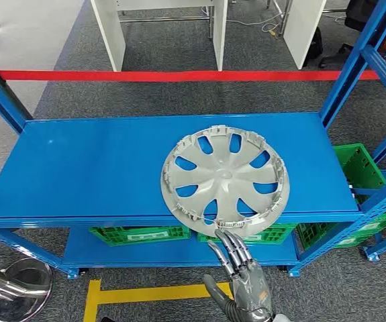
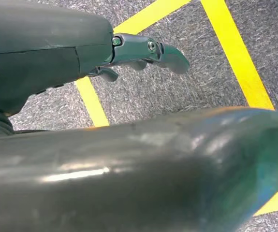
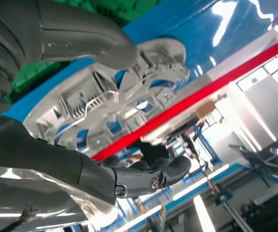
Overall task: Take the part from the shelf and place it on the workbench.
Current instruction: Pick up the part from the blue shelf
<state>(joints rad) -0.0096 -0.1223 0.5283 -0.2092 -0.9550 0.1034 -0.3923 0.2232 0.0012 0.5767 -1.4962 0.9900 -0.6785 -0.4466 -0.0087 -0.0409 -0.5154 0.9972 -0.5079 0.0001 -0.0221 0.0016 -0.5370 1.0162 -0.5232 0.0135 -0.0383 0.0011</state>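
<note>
A silver hubcap [image 1: 226, 178] lies flat on the blue shelf [image 1: 89, 161], right of centre, its ribbed inner side up and its front rim reaching past the shelf's front edge. My right hand [image 1: 241, 275] is just below that rim, fingers stretched toward it and spread, holding nothing. In the right wrist view the hubcap [image 3: 104, 101] sits between the thumb [image 3: 93, 38] and the dark fingers [image 3: 148, 176], with gaps on both sides. My left hand [image 2: 93, 53] hangs over the carpet with its fingers [image 2: 144, 50] straight and nothing in it.
Green crates [image 1: 139, 235] stand on the lower shelf, and another [image 1: 358, 164] sits at the right behind a blue upright [image 1: 352, 67]. Red tape [image 1: 129, 76] crosses the floor beyond the shelf, near white table legs [image 1: 109, 33]. Yellow tape [image 1: 145, 293] marks the carpet near me.
</note>
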